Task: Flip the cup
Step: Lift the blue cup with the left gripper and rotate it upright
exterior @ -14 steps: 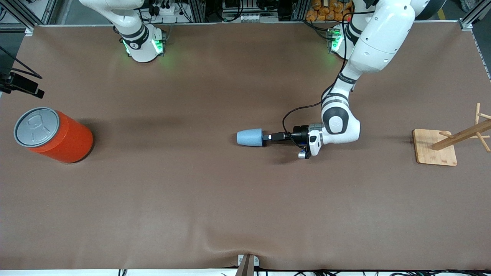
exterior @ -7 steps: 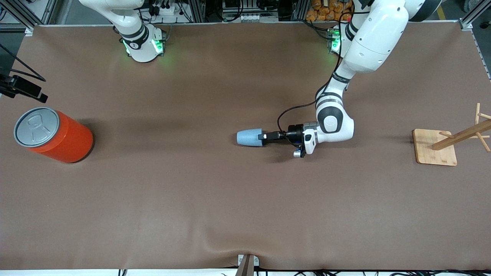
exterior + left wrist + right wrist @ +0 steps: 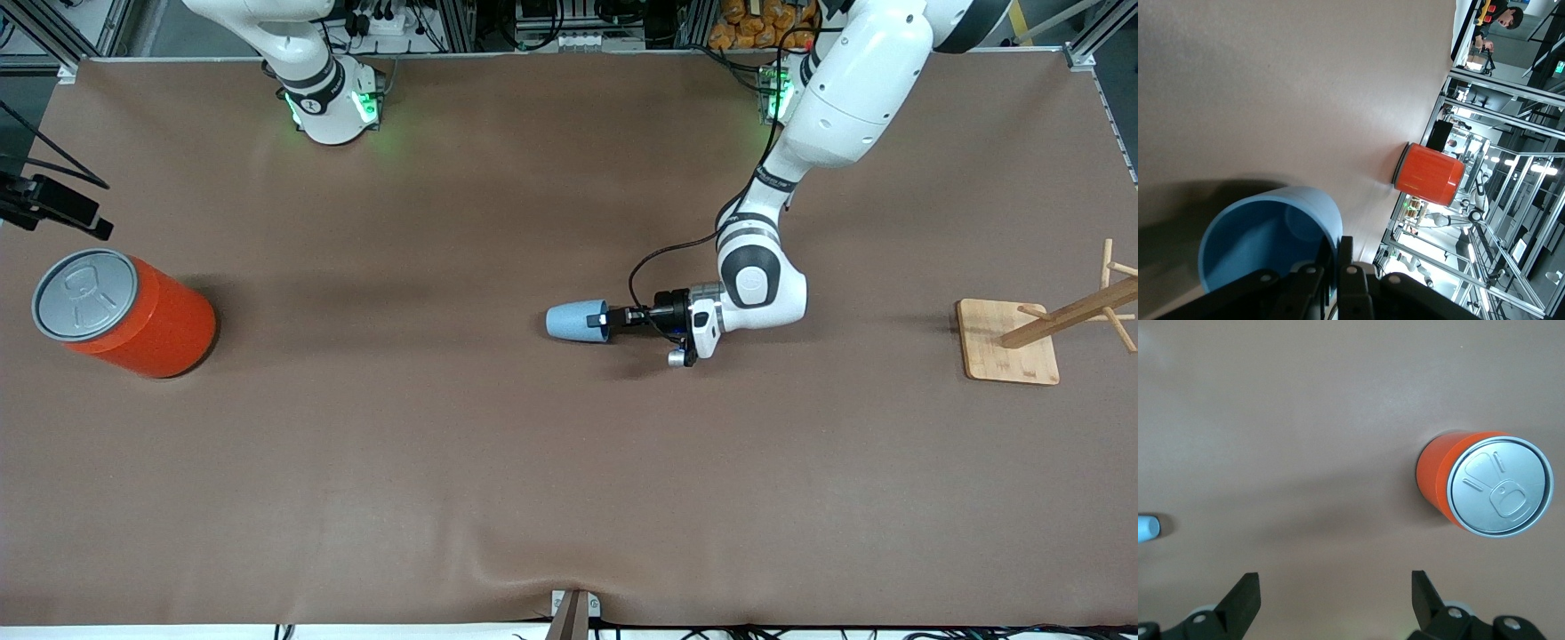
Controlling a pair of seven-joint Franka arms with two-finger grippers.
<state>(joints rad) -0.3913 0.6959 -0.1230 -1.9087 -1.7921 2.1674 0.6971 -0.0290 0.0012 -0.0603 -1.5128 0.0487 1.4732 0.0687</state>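
Mid-desk, the left end effector (image 3: 608, 319) pinches the lying cup (image 3: 575, 322) by its rim for turning upright; the right end effector (image 3: 1335, 595) waits wide, high over the can (image 3: 1485, 485)

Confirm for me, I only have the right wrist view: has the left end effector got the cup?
Observer: Yes. The left end effector is shut on the rim of the cup, one finger inside the mouth.
Operator: Cup upright?
Observer: No, on its side mid-table, mouth toward the left arm's end.
Operator: Anything at that end?
Observer: A wooden rack, well apart from the cup.
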